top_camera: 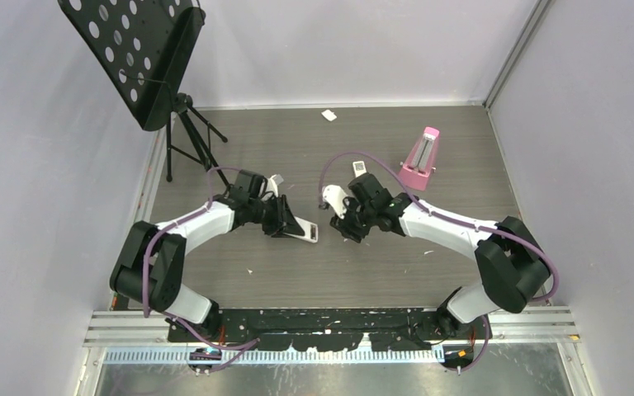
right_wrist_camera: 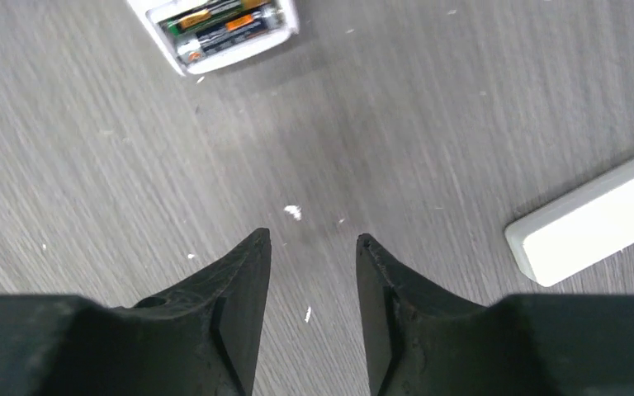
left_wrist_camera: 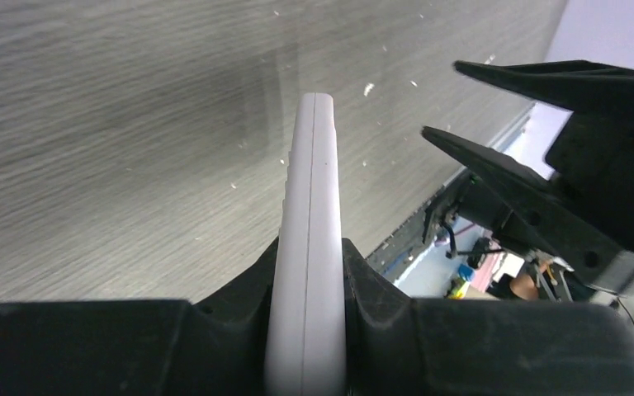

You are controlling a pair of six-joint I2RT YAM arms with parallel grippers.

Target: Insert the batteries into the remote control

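A: How do the jaws stand, seen from overhead?
B: We read the left gripper [top_camera: 293, 227] closed on the remote control [top_camera: 308, 233], at the middle of the table [top_camera: 338, 272]. The right gripper [top_camera: 351, 233] sits just beside it at 3 o'clock.
A: And the left wrist view?
B: We see the remote control edge-on, pinched between both fingers [left_wrist_camera: 231, 307], pointing to 12 o'clock.
A: The right wrist view?
B: We find those jaws partly open, holding nothing. At 11 o'clock the remote control shows two batteries [right_wrist_camera: 231, 31] seated in its back. A white bar [right_wrist_camera: 594, 219] lies at 3 o'clock.
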